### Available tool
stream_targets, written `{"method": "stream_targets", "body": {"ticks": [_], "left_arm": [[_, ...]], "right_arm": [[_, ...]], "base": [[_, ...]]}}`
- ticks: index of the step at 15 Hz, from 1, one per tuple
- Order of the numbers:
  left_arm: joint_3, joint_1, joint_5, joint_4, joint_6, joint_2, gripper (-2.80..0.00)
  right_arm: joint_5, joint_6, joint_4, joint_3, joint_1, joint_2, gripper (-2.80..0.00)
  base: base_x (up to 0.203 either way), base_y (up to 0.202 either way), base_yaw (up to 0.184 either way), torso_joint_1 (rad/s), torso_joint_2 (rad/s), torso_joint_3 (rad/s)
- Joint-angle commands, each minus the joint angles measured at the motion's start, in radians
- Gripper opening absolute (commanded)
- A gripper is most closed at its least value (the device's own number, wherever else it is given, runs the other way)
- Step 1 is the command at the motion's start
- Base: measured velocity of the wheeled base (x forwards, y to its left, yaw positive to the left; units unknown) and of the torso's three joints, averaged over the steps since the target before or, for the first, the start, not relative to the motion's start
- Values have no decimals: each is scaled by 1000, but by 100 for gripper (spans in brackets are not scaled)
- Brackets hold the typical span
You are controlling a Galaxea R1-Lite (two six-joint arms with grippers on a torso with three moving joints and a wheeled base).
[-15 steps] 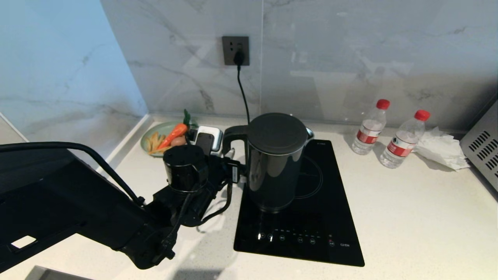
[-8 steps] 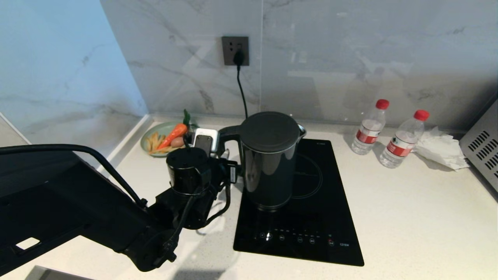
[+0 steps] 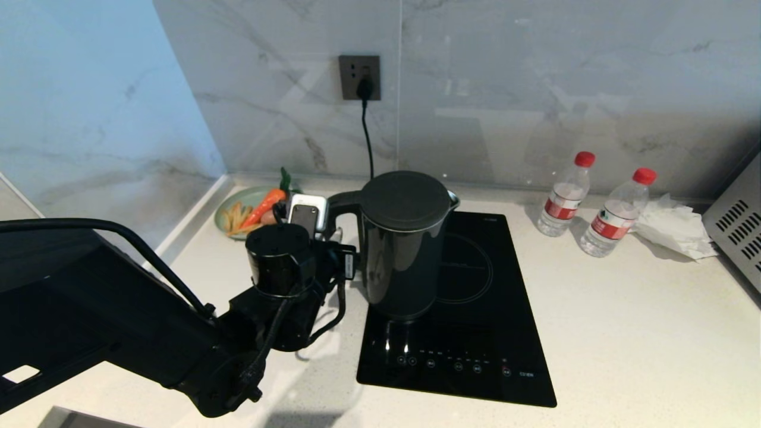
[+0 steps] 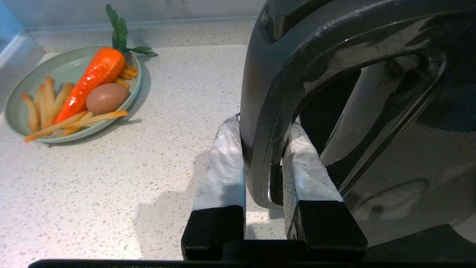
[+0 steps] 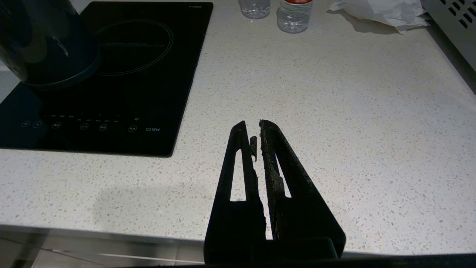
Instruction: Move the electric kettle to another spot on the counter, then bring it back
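Observation:
The electric kettle [image 3: 404, 238], a tall glossy black jug with a flat lid, stands upright over the left part of the black cooktop [image 3: 481, 321] and seems to hang just above the glass. My left gripper [image 3: 346, 261] is at its left side, shut on the loop handle [image 4: 267, 93], with a taped finger [image 4: 223, 163] on each side of the handle. The kettle's lower body [image 5: 41, 41] also shows in the right wrist view. My right gripper [image 5: 251, 124] is parked, shut and empty, well above the white speckled counter [image 5: 334, 111] near its front edge.
A green plate [image 3: 223, 217] with a carrot, egg and fries sits at the back left. A power cord [image 3: 370, 137] hangs from the wall socket behind the kettle. Two water bottles [image 3: 565, 196] [image 3: 615, 214], crumpled tissue [image 3: 672, 229] and a grey appliance [image 3: 737, 226] stand at the right.
The kettle, held by my left gripper, has moved left across the cooktop and a little toward the wall. The right arm has not moved.

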Motion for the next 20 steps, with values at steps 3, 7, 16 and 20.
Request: {"method": "stream_targets", "body": {"ticks": [3,7,16,20], "left_arm": [[19,-17,30,-11,18,-9,-280],[16,-26,75,-11,19,-2,-280],[-14,-74,237,-11,20,26,-280],[-13,-99,281,-10,20,27,-280]], "right_arm": [[0,0,-1,0,1,0,-280],[0,0,-1,0,-1,0,-280],[0,0,-1,1,0,0,-280],[0,0,-1,0,1,0,-280]], "base": [[0,0,0,0,0,0],[0,0,0,0,0,0],[0,0,0,0,0,0],[0,0,0,0,0,0]]}}
